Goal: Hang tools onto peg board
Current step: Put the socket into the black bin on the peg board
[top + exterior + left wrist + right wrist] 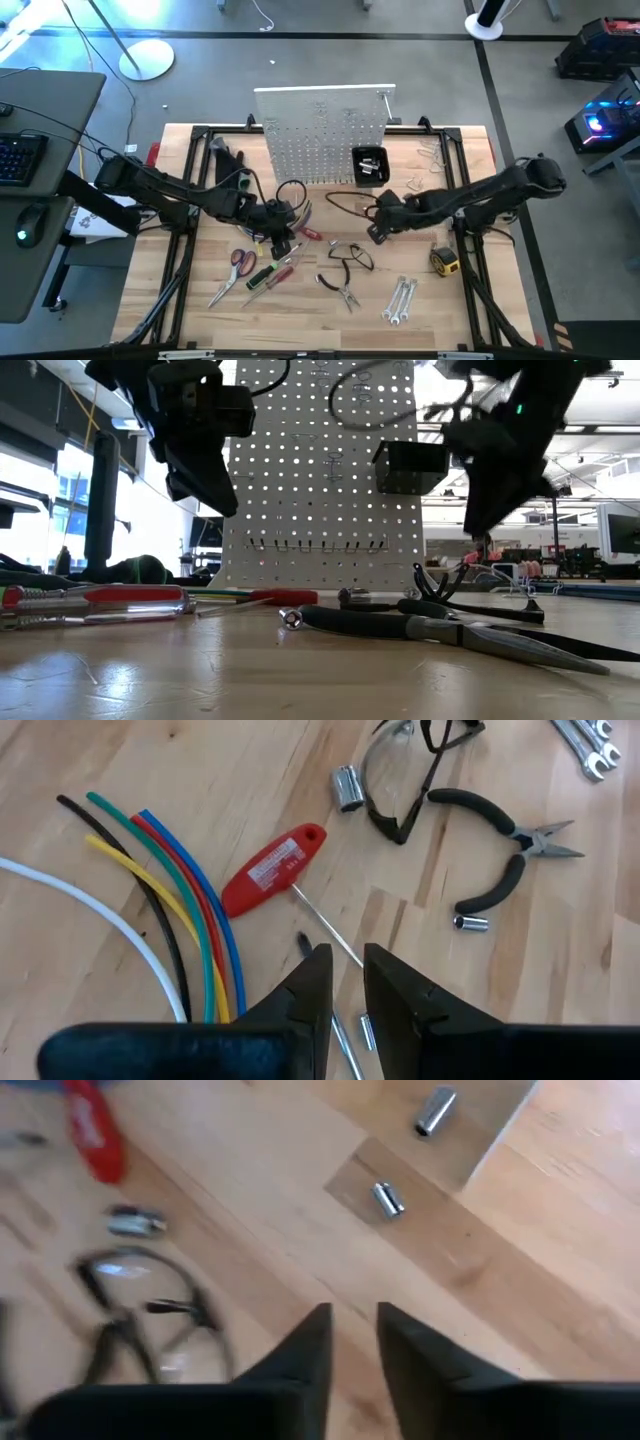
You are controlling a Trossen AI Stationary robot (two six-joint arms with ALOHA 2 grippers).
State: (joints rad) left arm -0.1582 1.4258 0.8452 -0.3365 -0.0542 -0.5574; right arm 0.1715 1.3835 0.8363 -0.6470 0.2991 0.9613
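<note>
While both arms hang over the middle of the table, nothing's actually being held by either one. In the high view the left gripper sits left of centre, right by the coloured cables, and its wrist view shows the fingers parted by a narrow gap with bare wood, two thin screwdriver shafts and a small metal socket between them. One shaft belongs to the red-handled screwdriver, lying flat just beyond the fingertips, next to the cable bundle.

The right gripper is right of centre, below the black bin; its fingers also stand slightly apart over empty wood.

The peg board stands upright at top centre of the high view. The tools are all flat on the table in the lower half: scissors lower left, green screwdriver beside them, pliers lower centre, wrenches to their right, tape measure farther right. Safety glasses lie above the pliers.
</note>
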